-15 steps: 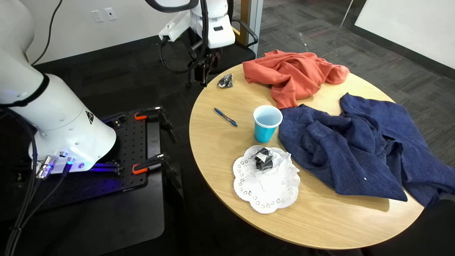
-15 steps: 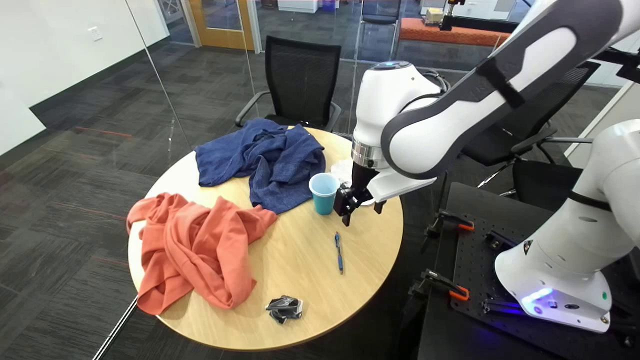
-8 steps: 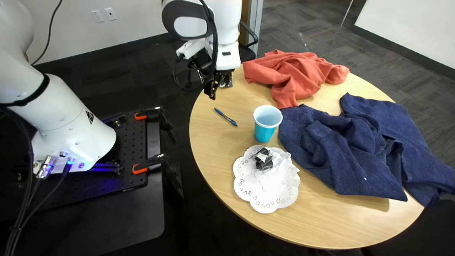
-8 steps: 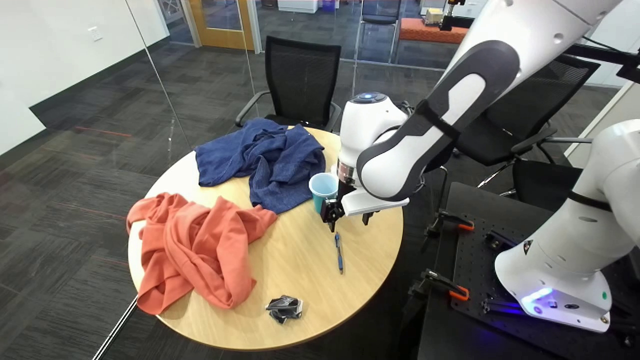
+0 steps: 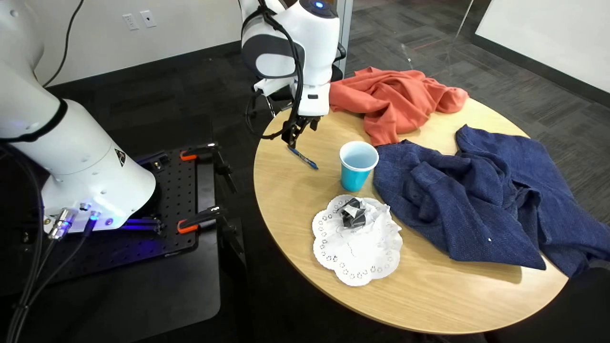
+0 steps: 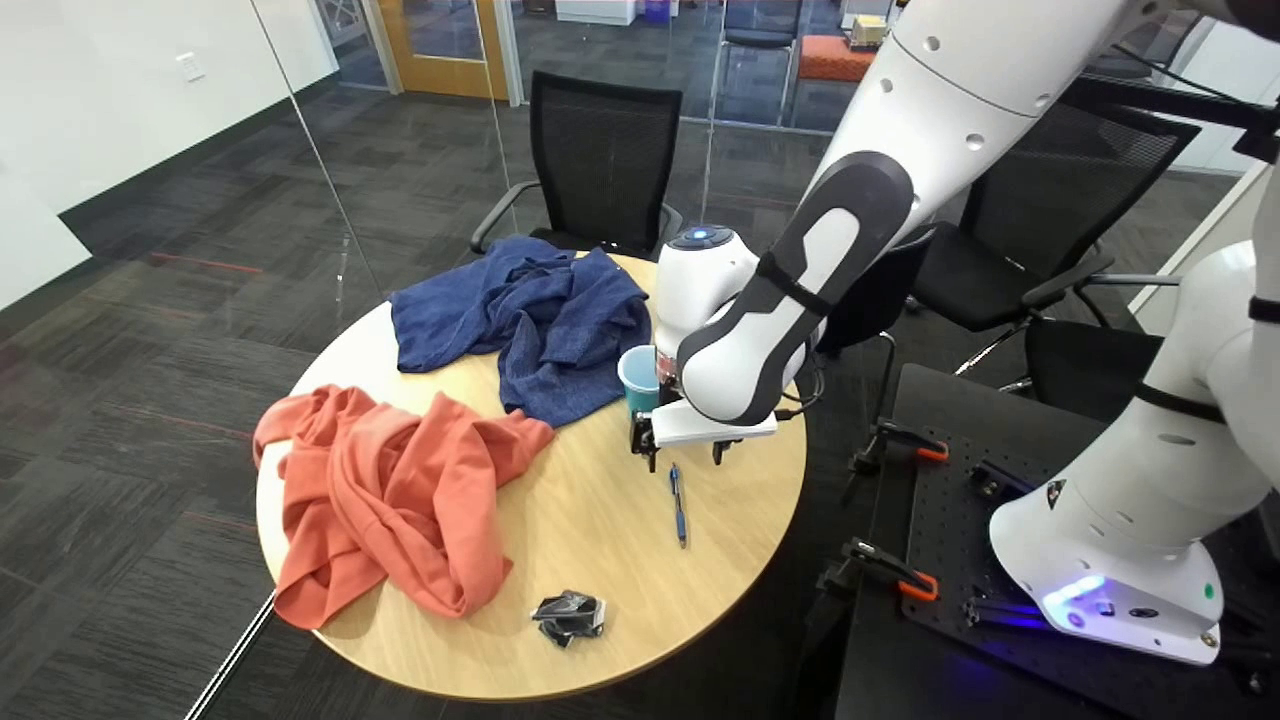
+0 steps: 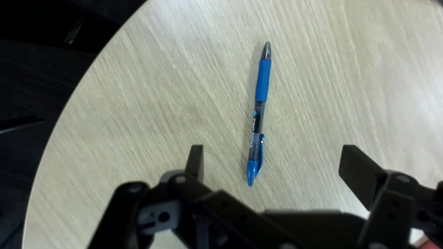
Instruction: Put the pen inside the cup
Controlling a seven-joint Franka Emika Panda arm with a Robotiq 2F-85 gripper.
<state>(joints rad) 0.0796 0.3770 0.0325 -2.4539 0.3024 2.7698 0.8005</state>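
Lying below the tool: pen

In an exterior view the cup, standing in from the edge of the tabletop, is partly covered by the arm, and the lace doily nearer the edge is hidden behind it. In both exterior views the printing on the pen is too small to be read. The blue cloth, draped over the tabletop's edge, is cut off by an exterior view's border. In the wrist view the gripper is blurred and cut off below, as is an unidentifiable red patch.
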